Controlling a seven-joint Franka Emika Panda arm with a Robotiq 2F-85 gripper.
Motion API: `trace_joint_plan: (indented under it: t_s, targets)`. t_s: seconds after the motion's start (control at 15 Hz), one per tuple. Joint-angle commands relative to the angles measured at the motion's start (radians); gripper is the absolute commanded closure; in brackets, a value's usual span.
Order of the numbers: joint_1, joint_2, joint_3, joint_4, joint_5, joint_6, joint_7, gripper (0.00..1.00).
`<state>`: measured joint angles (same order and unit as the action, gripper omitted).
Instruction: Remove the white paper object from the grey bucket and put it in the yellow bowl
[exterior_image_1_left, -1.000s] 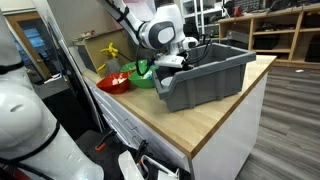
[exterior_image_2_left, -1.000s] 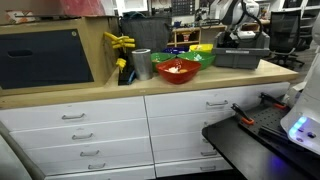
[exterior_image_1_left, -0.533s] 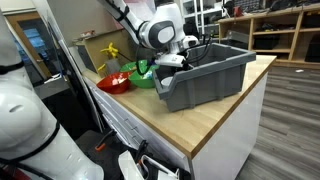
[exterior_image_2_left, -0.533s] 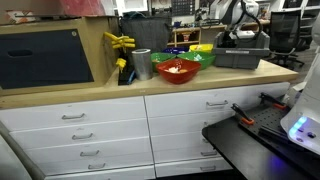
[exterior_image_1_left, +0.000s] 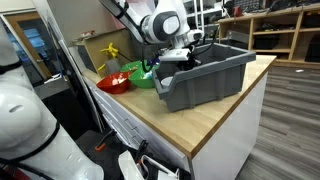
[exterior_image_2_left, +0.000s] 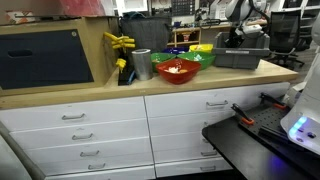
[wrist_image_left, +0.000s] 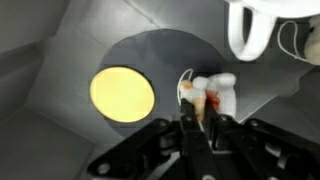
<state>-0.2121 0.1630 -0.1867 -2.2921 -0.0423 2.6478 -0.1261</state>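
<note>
The grey bucket (exterior_image_1_left: 205, 78) (exterior_image_2_left: 245, 58) stands on the wooden counter, and my gripper (exterior_image_1_left: 180, 58) (exterior_image_2_left: 240, 38) reaches down into it. In the wrist view the gripper (wrist_image_left: 199, 108) is shut on the near edge of the white paper object (wrist_image_left: 212, 88), a small white piece with an orange-red smudge by the fingertips. It is still inside the bucket, over the grey floor (wrist_image_left: 60, 120). I cannot tell whether it is off the floor. The yellow bowl (exterior_image_2_left: 203, 48) sits among other bowls beside the bucket.
A flat yellow disc (wrist_image_left: 122, 93) lies on the bucket floor, and a white mug (wrist_image_left: 248, 30) sits further in. A red bowl (exterior_image_1_left: 113, 82) (exterior_image_2_left: 178, 70) and a green bowl (exterior_image_1_left: 143, 75) (exterior_image_2_left: 200, 58) stand next to the bucket. A metal cup (exterior_image_2_left: 141, 64) and a yellow tool (exterior_image_2_left: 118, 42) stand further along.
The jaws have closed. The wrist has risen slightly over the bucket. Bowls and bucket have not moved.
</note>
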Motion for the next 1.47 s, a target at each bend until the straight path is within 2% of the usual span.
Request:
trace_joint_plan:
  t_s: [0.0,0.27,0.53,0.8,1.13,1.4]
  targets:
    - [0.019,-0.116,-0.034,0.013,-0.128,-0.161,0.083,0.97]
    - [0.016,-0.206,-0.014,0.064,-0.192,-0.347,0.118,0.97]
    - [0.029,-0.245,0.015,0.160,-0.187,-0.536,0.132,0.97]
    - [0.052,-0.251,0.046,0.255,-0.172,-0.664,0.145,0.97]
    - [0.084,-0.229,0.075,0.360,-0.137,-0.725,0.161,0.97]
    - [0.094,-0.183,0.079,0.445,-0.119,-0.707,0.190,0.97]
